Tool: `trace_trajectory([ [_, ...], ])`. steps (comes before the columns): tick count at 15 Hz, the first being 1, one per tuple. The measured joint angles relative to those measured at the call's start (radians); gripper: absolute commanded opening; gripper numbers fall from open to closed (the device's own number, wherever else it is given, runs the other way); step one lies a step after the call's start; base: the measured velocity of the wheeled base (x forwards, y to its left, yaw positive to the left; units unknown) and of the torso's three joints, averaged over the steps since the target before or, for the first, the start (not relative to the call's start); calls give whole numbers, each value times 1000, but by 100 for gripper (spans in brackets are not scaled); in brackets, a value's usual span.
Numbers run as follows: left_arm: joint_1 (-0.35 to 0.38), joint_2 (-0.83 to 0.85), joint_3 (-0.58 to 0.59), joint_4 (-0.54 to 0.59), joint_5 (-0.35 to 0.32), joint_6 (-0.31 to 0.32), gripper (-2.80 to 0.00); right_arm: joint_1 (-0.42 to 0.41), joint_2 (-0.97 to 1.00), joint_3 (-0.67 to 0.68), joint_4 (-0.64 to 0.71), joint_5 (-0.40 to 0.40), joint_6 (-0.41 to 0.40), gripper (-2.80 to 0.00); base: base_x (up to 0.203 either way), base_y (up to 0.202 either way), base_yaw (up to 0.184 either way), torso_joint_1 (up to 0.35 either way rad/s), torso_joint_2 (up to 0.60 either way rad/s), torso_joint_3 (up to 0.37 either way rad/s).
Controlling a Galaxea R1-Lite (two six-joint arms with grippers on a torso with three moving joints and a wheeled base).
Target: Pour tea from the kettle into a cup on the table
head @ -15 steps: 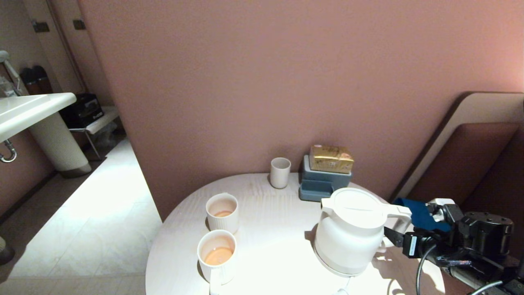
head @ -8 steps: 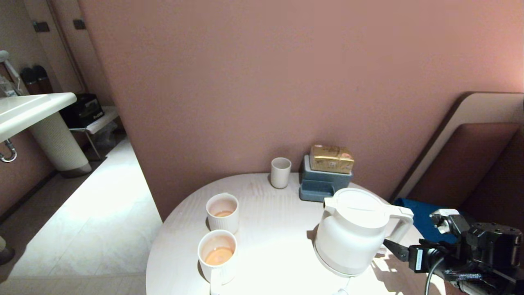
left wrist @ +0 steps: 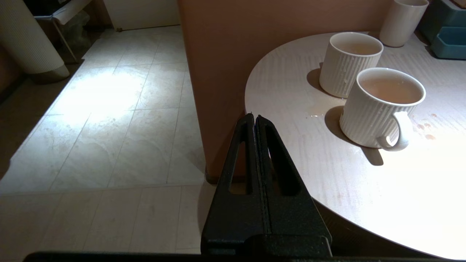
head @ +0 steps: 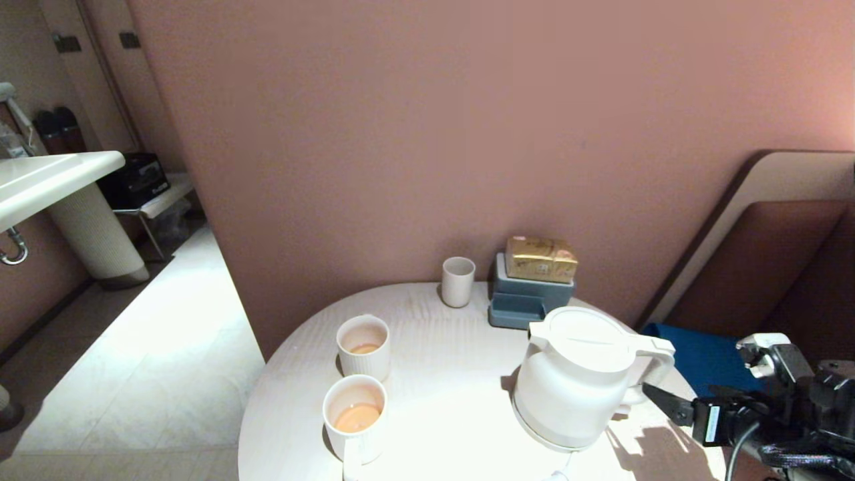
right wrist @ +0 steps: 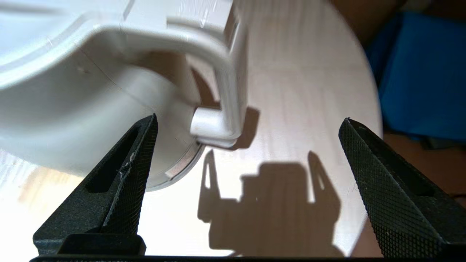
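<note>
Kettle: the white kettle (head: 576, 376) stands upright on its disc base, lid on, at about 4 o'clock on the desk (head: 441, 401); its spout points toward 9 o'clock and its loop handle (head: 658, 364) toward 3 o'clock.
My right gripper: my right gripper (right wrist: 247, 125) sits low at the desk's 3 o'clock edge, just beyond the handle, with its jaws spread wide and holding nothing; the handle's lower end lies between the two fingertips' lines but apart from them.
My left gripper: my left gripper (left wrist: 254, 117) hangs off the desk's 8 o'clock edge above the tiled floor (left wrist: 109, 120), jaws pressed together and empty.
Tea: pale orange tea (head: 357, 417) fills part of the ribbed mug (head: 354, 415) at 7 o'clock; a smaller amount lies in the ribbed cup (head: 363, 346) at 9 o'clock, just behind it.
Spills: a few drops (left wrist: 424, 127) dot the desk beside the mug's handle.
Far side: a plain white cup (head: 457, 281) stands at 12 o'clock, and just to its 3 o'clock side a blue-grey holder (head: 528, 299) carries a gold packet (head: 541, 258).
Beyond the desk: a blue cloth (head: 701, 357) lies past the 3 o'clock edge.
</note>
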Motion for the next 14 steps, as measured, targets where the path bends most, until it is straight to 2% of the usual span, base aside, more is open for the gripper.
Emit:
trace_trajectory([
  [3,0,0,0,0,0,0,-280,0,-143,0,28,-61,-37,0,0,0,0,0,0,0],
  [7,0,0,0,0,0,1,-280,0,-402,-13,198,-166,-102,0,0,0,0,0,0,0],
  [10,0,0,0,0,0,0,-280,0,-609,-58,408,-248,-133,0,0,0,0,0,0,0],
  [14,0,0,0,0,0,0,-280,0,-901,-149,811,-304,-140,0,0,0,0,0,0,0],
])
